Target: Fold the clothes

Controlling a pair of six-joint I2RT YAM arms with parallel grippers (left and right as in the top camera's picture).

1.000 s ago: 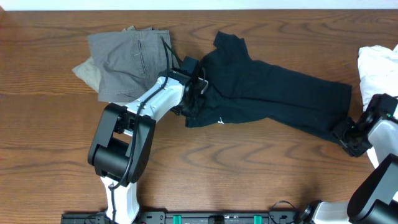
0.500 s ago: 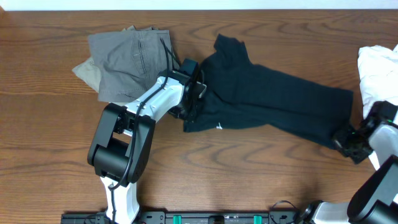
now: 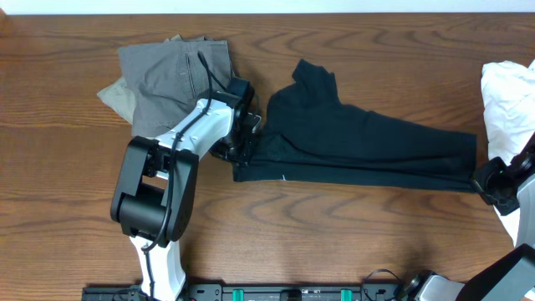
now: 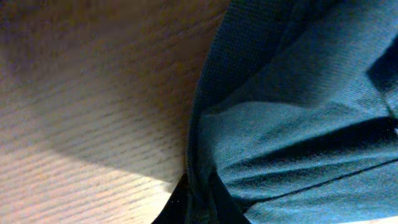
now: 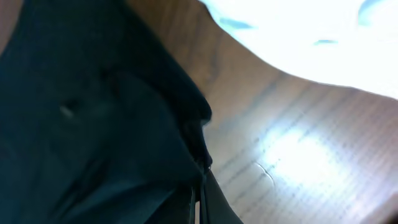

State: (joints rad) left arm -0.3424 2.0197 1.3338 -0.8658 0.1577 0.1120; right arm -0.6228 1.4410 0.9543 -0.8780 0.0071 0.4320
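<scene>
I have the black T-shirt (image 3: 359, 146) lying on the worktop (image 3: 334, 251) right of centre, drawn out in a long band between my two arms, with one sleeve poking toward the far edge near its left end. My left gripper (image 3: 242, 152) is pressed together on the shirt's left end; in the left wrist view the dark fabric bunches into folds that run down into the closed fingertips, with bare wood beside it. My right gripper (image 3: 487, 180) is pinching the shirt's right end at its near corner, and the right wrist view shows the cloth gathered to a point where the fingertips meet. The grey-green trousers (image 3: 163, 79) lie crumpled at the far left, partly under the left arm; whether they touch the shirt I cannot tell. The white cloth (image 3: 508, 96) sits at the right edge, just beyond the right gripper
</scene>
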